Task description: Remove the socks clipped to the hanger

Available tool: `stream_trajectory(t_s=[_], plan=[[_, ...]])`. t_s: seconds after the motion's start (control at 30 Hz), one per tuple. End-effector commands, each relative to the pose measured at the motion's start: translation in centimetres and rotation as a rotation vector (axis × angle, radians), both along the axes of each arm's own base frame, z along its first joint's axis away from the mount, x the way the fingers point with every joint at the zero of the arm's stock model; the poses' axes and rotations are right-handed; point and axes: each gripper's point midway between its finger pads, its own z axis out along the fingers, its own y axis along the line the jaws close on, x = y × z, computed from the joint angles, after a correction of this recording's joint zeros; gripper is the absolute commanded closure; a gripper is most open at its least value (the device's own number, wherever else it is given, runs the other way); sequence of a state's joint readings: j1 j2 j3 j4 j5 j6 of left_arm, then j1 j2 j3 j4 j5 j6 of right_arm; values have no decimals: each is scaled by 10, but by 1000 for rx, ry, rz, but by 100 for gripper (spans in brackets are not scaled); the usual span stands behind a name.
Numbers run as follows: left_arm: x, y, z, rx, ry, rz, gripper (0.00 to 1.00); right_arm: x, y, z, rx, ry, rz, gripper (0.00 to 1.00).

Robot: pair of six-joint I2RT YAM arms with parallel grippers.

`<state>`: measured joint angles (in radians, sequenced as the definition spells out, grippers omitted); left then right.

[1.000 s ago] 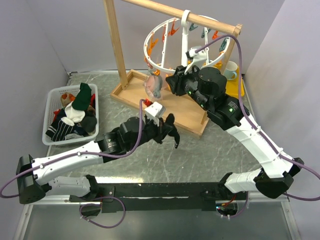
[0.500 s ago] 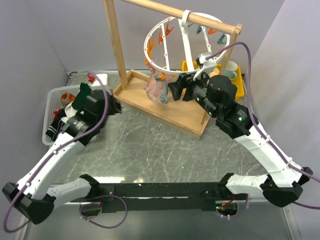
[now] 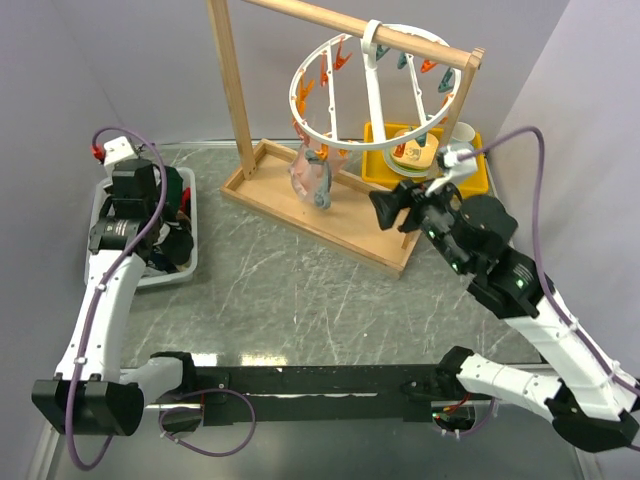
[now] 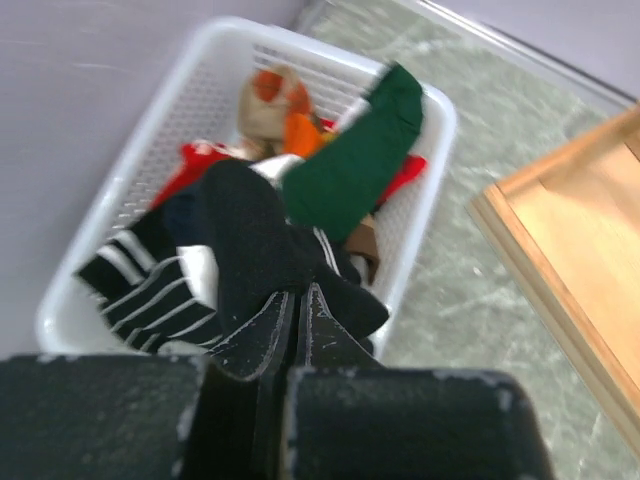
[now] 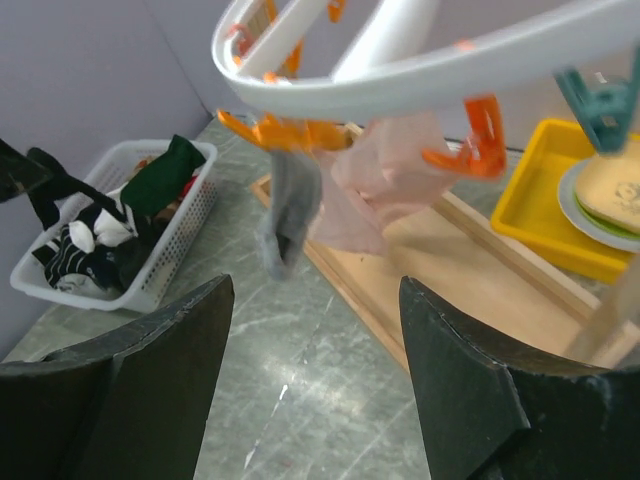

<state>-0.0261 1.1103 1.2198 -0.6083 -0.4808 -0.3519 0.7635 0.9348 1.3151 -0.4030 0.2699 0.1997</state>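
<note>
The white round hanger (image 3: 372, 92) hangs from the wooden rack's bar. A pale pink sock (image 3: 304, 170) and a grey sock (image 3: 322, 192) are clipped to its near-left rim. In the right wrist view the ring (image 5: 400, 75) is overhead, with the grey sock (image 5: 290, 205) and the pink sock (image 5: 395, 185) under orange pins. My right gripper (image 3: 386, 210) (image 5: 315, 290) is open and empty, a short way right of them. My left gripper (image 3: 140, 205) (image 4: 298, 292) is shut on a black sock (image 4: 250, 240) above the white basket (image 4: 440, 115).
The basket (image 3: 103, 200) at the far left holds several socks, a green one (image 4: 360, 160) on top. The wooden rack's base (image 3: 340, 220) lies across the middle back. Behind my right arm are a yellow tray (image 3: 472, 172) with a plate and a mug (image 3: 462, 140).
My left arm swung from the table's middle to above the basket, carrying the black sock. My right gripper opened and drew back right and down from the hanger.
</note>
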Motion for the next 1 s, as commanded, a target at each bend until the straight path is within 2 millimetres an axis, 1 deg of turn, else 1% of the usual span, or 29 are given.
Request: stream_trajectory(t_s=[0.0,0.07,0.13,0.17,0.2,0.23,0.27,0.33,0.37,0.4,0.43,0.47,0.5,0.57,0.6,0.63,0.7,0.73,0.77,0.8,0.83,0.87,0.9,0.93,0.97], plan=[[-20,30,47,88,-123,158,99,-9,-22,-1,51,-31,-66,25],[-23,36,46,111,-121,196,99,-12,-29,-1,60,-43,-81,25],[-22,43,40,133,-100,230,99,-13,-31,-6,46,-34,-86,25],[-20,43,37,135,-93,231,99,-13,-32,-7,41,-33,-89,25],[-15,42,30,133,-65,218,99,-13,-32,-9,33,-30,-89,25],[-9,34,29,112,-60,170,85,-14,-34,-10,28,-29,-92,25],[-7,30,27,102,-49,146,66,-13,-35,-13,21,-25,-98,25],[-2,24,26,82,-53,104,23,-13,-37,-17,19,-21,-107,25],[1,15,27,63,-63,54,20,-14,-36,-18,20,-22,-104,25],[3,7,35,42,-102,6,17,-13,-35,-22,15,-15,-98,25],[6,-3,35,21,-119,-51,16,-12,-33,-23,17,-11,-95,25],[11,-30,37,-41,-145,-196,16,-12,-31,-24,14,-6,-91,25],[8,-43,45,-72,-184,-267,16,-12,-28,-24,15,-2,-77,25],[8,-74,52,-161,-256,-397,16,-10,-22,-26,11,7,-60,25],[2,-93,61,-209,-299,-480,15,-10,-20,-25,12,8,-54,25],[1,-118,62,-260,-324,-554,14,-9,-16,-25,12,12,-38,25],[-5,-144,67,-289,-351,-625,12,-9,-14,-26,11,15,-30,25],[-12,-172,64,-309,-343,-701,9,-9,-12,-25,16,14,-24,25],[-14,-185,71,-316,-369,-737,7,-10,-11,-25,18,17,-16,25],[-16,-198,70,-322,-370,-771,1,-9,-10,-26,20,20,-15,25],[-24,-221,69,-339,-368,-837,1,-10,-10,-25,24,20,-12,25],[-25,-231,72,-351,-383,-866,1,-11,-9,-25,24,20,-7,25],[-24,-242,68,-364,-370,-886,1,-11,-8,-25,24,22,-3,25],[-29,-258,68,-388,-366,-932,1,-11,-9,-26,27,25,-5,25],[-29,-266,67,-397,-363,-955,1,-11,-9,-27,27,30,-6,25]])
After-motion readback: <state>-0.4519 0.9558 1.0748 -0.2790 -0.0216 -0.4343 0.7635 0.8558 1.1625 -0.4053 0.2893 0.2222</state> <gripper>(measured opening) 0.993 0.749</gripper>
